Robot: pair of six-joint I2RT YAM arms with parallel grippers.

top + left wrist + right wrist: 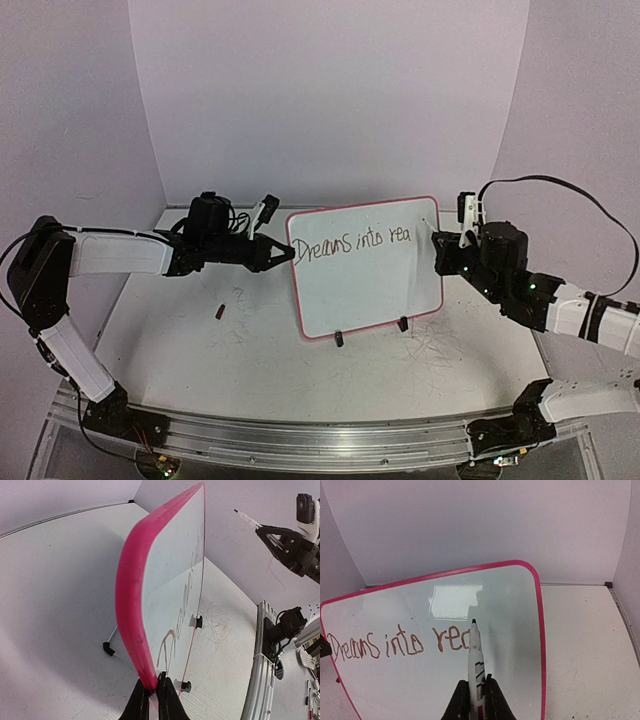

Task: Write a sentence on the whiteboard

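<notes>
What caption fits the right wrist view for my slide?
Right hand holds marker near whiteboard, sentence reading "Dreams into rea".

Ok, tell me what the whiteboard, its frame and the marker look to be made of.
Whiteboard: glossy white face, likely a coated or laminated sheet; it mirrors a bright light patch. Frame: pink-red, smooth, rounded, probably moulded plastic. Marker: white barrel, dark tip, seemingly hard plastic.

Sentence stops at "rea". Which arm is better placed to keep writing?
Right. The right gripper holds the marker, tip right beside the last letters of the sentence. The left gripper is shut on the whiteboard at its left edge, steadying it, with no pen.
</notes>
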